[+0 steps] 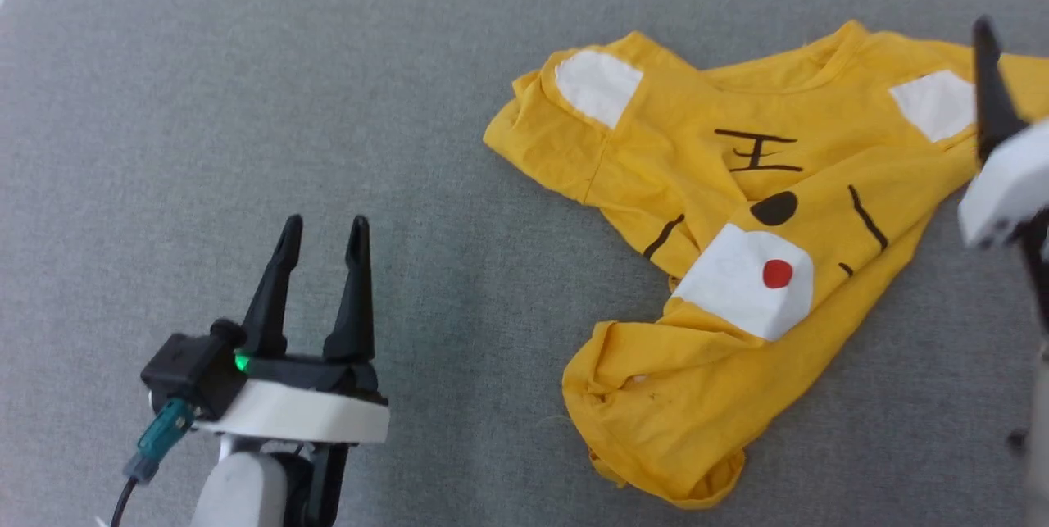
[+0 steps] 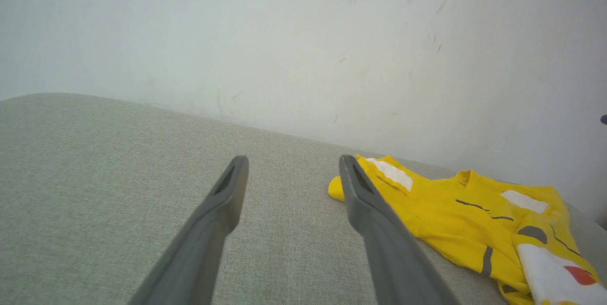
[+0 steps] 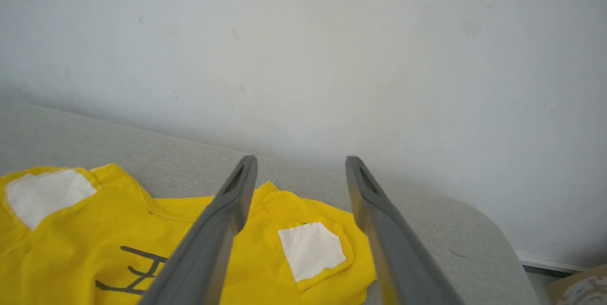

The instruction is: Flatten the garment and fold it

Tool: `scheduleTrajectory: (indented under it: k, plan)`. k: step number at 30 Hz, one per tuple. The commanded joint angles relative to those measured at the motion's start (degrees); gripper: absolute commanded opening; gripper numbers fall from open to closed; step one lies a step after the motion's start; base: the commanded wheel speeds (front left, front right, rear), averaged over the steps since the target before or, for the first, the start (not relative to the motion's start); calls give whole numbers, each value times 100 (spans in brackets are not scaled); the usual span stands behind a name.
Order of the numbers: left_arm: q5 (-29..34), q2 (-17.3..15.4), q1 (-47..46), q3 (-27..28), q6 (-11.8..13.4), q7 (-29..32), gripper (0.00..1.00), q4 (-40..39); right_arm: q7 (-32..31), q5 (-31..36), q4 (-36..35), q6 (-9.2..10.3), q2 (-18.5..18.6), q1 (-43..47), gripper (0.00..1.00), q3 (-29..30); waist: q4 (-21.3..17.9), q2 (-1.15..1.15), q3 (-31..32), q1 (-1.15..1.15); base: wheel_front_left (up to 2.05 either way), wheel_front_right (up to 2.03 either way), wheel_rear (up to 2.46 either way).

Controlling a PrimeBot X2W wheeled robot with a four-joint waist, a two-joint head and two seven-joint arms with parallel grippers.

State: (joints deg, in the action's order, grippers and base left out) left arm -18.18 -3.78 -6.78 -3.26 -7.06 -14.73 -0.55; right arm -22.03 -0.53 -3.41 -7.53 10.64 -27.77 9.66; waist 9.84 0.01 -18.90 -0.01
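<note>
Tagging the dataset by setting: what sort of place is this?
Probably an indoor room, lab or home: a grey fabric-covered surface with rounded corners against a scuffed white wall, a crumpled yellow T-shirt lying on it.

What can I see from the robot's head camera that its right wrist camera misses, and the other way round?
Head view extras: the open left gripper, clear of the yellow T-shirt, and that shirt's white oval with a red dot. Right wrist view extras: much more of the pale wall behind and a bit of cardboard at lower right. Shared: the crumpled T-shirt, its white patches, the grey cushion and the right gripper, open.
</note>
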Motion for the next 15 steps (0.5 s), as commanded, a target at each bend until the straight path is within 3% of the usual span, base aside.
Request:
scheduleTrajectory:
  k: [1,4,8,15]
  plan:
    - [24,-5,101,51,-43,-27,100,-38,175,-21,-183,4,-156,301,100,77,-197,-1,337,1,0,0,0]
    - [72,0,273,109,-43,-27,100,-117,689,-52,-742,4,-564,1119,100,269,-282,-1,449,1,0,0,0]
    - [155,16,508,114,-43,-27,100,-258,1480,-209,-1243,4,-766,2203,100,499,-353,-1,518,1,0,0,0]
    - [125,46,937,371,-42,-27,100,-305,2883,-1191,-823,4,-774,3489,100,587,-631,-1,615,1,0,0,0]
